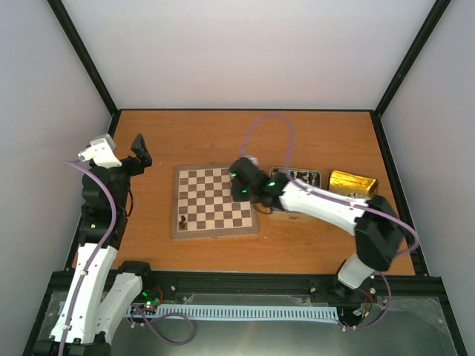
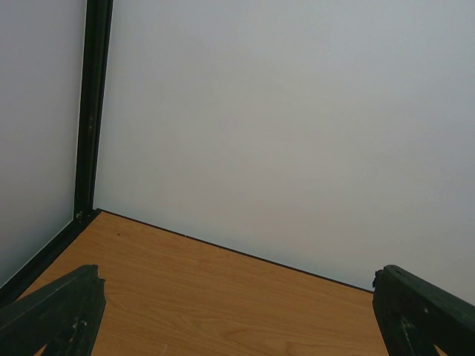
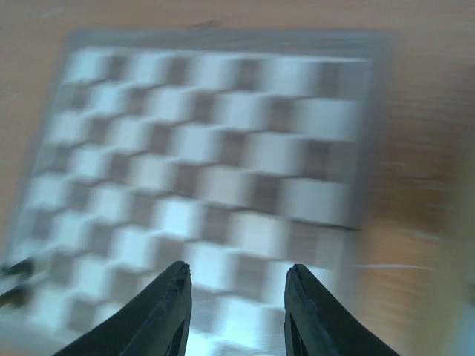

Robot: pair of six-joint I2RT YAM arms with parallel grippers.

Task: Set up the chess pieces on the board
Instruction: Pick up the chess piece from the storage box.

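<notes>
The board (image 1: 214,200) lies flat in the middle of the table. Two dark brown chess pieces stand near its front left corner. My right gripper (image 1: 240,188) hovers over the board's right edge, open and empty. In the right wrist view its gripper (image 3: 237,278) shows spread fingers above the blurred board (image 3: 215,141), with two dark pieces (image 3: 15,271) at the far left edge. My left gripper (image 1: 139,151) is raised left of the board; in the left wrist view it (image 2: 237,326) is wide open and empty, facing the back wall.
A silver tin (image 1: 297,178) holding small pieces sits right of the board, partly behind my right arm. A gold tin (image 1: 352,182) lies beside it farther right. Black frame posts and white walls enclose the table (image 1: 223,133).
</notes>
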